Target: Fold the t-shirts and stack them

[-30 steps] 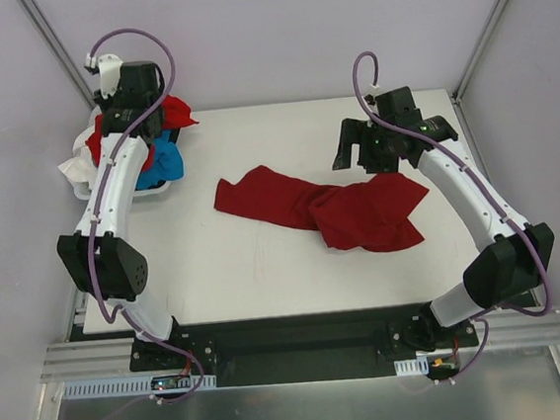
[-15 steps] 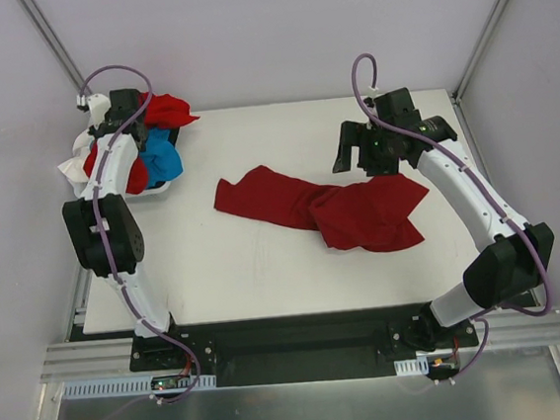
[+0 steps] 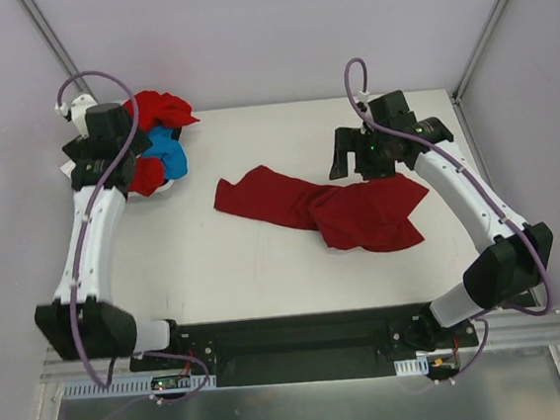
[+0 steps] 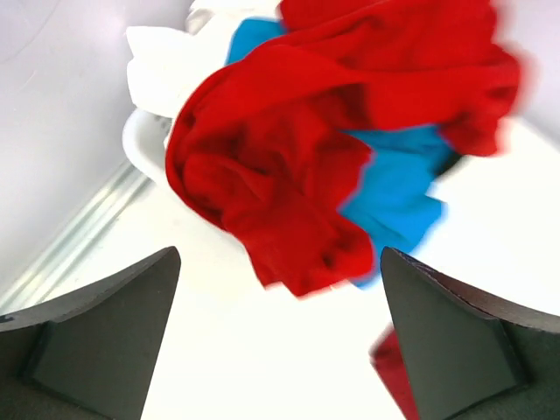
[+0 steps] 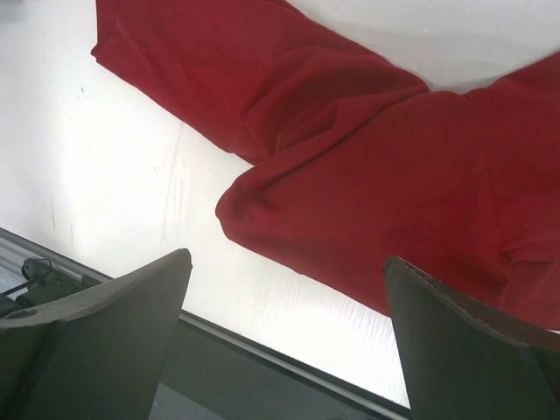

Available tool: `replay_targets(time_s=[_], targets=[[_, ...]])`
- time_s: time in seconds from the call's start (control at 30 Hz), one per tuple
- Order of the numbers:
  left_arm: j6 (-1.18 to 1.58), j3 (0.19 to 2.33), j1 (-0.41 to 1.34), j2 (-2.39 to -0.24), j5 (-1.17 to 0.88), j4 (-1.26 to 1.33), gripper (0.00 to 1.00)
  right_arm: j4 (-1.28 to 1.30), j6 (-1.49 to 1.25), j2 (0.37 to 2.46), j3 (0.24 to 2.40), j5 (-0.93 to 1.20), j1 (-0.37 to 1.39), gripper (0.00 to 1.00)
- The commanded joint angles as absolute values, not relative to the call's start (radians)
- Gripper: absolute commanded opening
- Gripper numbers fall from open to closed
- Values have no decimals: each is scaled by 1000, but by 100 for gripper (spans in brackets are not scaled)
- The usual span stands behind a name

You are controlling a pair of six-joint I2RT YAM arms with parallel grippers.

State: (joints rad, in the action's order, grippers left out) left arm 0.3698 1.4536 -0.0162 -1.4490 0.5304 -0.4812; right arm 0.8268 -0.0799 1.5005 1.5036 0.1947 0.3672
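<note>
The left tool (image 4: 280,261) is gaping empty above the shirt pile (image 3: 157,142) at upper left. The right tool (image 5: 287,261) is gaping over the red shirt (image 3: 324,208) lying crumpled mid-worktop (image 3: 226,270).

A white rectangular tabletop (image 3: 216,266) stands between plain pale grey walls (image 3: 273,32); a brushed metal sheet (image 3: 310,416) lies before it.
</note>
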Motion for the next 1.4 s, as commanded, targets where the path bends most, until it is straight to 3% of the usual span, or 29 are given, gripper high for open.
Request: replay_targets(time_s=[0.0,0.13,0.3,0.43,0.53,0.6,0.7,1.0,1.1,1.13,1.23,1.27,1.37], targets=[[457,1370,-3,-1186,408,-489,99,850,-60,1460,1552,186,383,96],[436,1303,83,-1054,299,-489,99,850,-57,1416,1503,140,387,96],[507,1261,360,-1071,192,-477,99,879,-107,1381,1407,45,385,96],[558,1226,567,-1208,147,-376,99,887,-135,1353,1338,-36,385,96],[548,1226,670,-1343,-45,-214,97,935,-179,1316,1287,-128,361,96],[476,1255,751,-1419,-101,-138,95,943,-227,1287,1253,-111,254,96],[524,1314,779,-1572,-176,-143,91,940,-247,1212,1195,-30,138,96],[859,1307,856,-1767,-118,-37,79,920,-221,1135,1117,-58,152,96],[900,1362,854,-1839,-80,-20,55,925,-200,1098,1131,-81,166,96],[899,1365,854,-1832,-57,-18,42,920,-192,1091,1131,-90,173,96],[868,1316,830,-1725,52,-21,23,891,-164,1081,1120,-114,233,96],[880,1290,813,-1689,66,-26,1,884,-160,1084,1121,-117,294,96],[913,1186,726,-1522,145,-81,0,819,-161,1107,1127,-132,412,96]])
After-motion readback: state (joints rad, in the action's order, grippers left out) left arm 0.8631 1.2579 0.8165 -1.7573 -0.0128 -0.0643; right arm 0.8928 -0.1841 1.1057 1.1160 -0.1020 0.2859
